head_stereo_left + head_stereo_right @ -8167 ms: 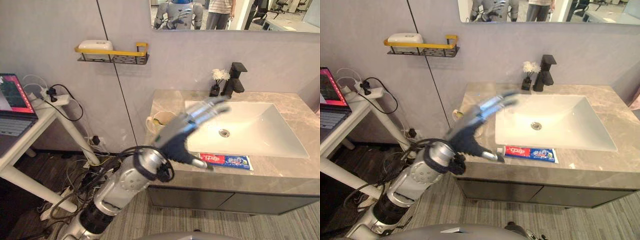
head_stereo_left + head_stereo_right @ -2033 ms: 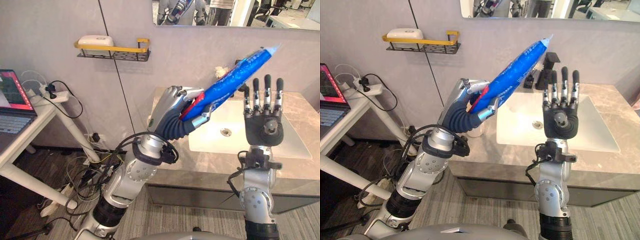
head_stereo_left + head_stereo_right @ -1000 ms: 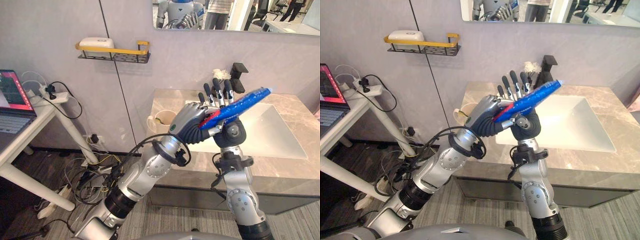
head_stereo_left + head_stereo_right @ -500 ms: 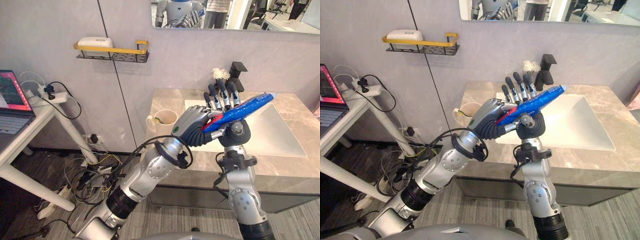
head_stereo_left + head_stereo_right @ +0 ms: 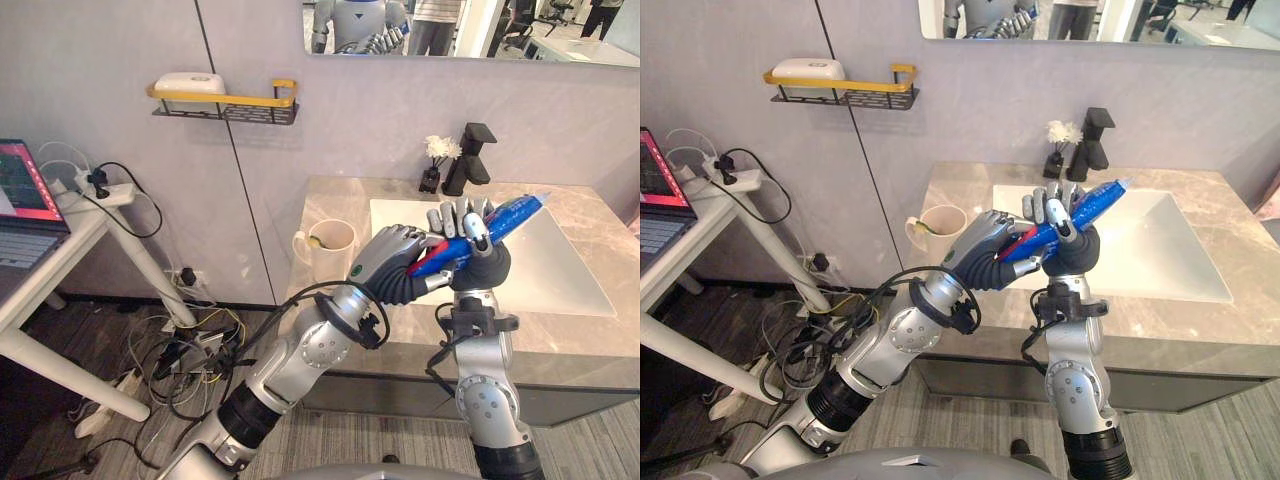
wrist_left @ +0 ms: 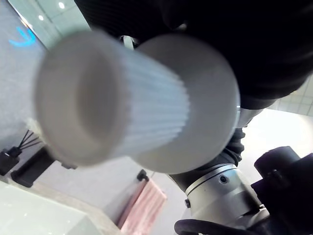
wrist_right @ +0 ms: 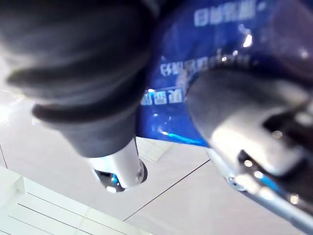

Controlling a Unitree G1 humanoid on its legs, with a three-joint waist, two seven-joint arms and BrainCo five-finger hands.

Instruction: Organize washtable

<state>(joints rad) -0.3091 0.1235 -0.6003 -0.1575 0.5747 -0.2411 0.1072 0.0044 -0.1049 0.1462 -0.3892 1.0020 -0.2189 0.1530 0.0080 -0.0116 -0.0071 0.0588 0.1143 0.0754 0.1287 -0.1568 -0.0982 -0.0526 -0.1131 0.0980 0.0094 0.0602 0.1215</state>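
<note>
A blue toothpaste tube [image 5: 510, 213] with a red lower end is held up in the air over the front of the washtable [image 5: 350, 205], slanting up to the right. My left hand [image 5: 390, 268] is shut on its lower end. My right hand [image 5: 482, 262] stands upright just behind, its fingers curled over the tube's middle. The tube's white ribbed cap [image 6: 117, 112] looms close in the left wrist view. Blue tube wall [image 7: 195, 83] lies against the fingers [image 7: 244, 127] in the right wrist view.
A cream mug [image 5: 330, 248] stands on the counter's left end beside the white sink [image 5: 560, 280]. A black faucet [image 5: 470, 158] and a small flower vase [image 5: 435, 165] are at the back. A wall shelf [image 5: 225, 105] carries a soap box. A laptop [image 5: 20, 200] sits on a side table.
My right hand's fingers were straight beside the tube and have now curled round it. My left hand has come down a little; my right hand and the tube have come up. The left hand was open and has shut on the tube.
</note>
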